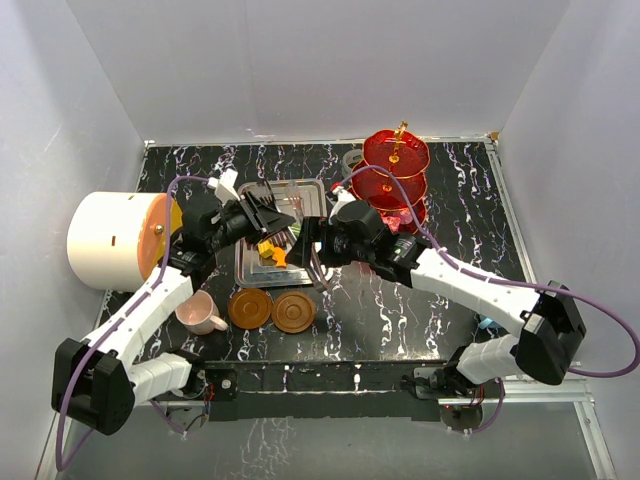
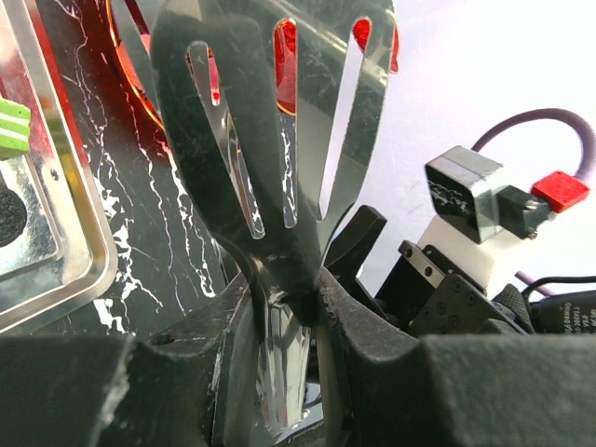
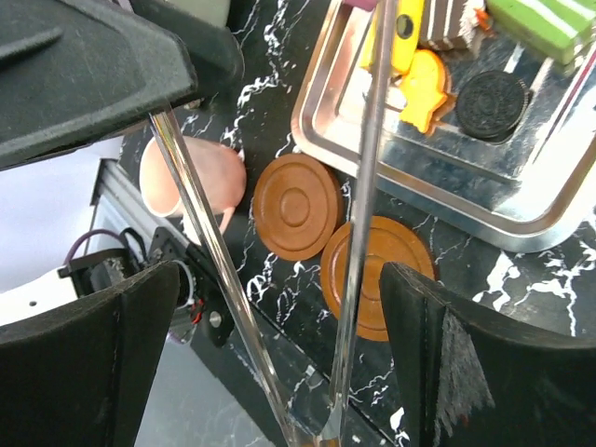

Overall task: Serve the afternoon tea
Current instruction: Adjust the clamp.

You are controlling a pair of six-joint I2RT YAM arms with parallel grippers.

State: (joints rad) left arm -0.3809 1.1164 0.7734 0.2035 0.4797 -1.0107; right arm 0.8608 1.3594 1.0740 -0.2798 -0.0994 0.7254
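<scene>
My left gripper point(image 1: 262, 218) is shut on steel slotted tongs point(image 2: 270, 121), pinched at the neck below the slotted blades point(image 2: 284, 317). My right gripper point(image 1: 312, 240) is open; the tongs' two thin arms point(image 3: 358, 186) run between its fingers point(image 3: 484, 363) without touching them. Colourful sweets point(image 1: 272, 252) lie on the steel tray point(image 1: 300, 190): yellow point(image 3: 424, 88), a dark cookie point(image 3: 492, 93), green point(image 3: 540, 23). The red three-tier stand point(image 1: 395, 180) is at the back right. The pink cup point(image 1: 198, 313) and two brown saucers point(image 1: 250, 308) point(image 1: 294, 312) sit near the front. The blue cup is hidden.
A big white drum with an orange face point(image 1: 115, 240) lies at the left, close to my left arm. White walls enclose the black marbled table point(image 1: 450, 200) on three sides. The tray's rim point(image 2: 56, 270) is just left of the tongs.
</scene>
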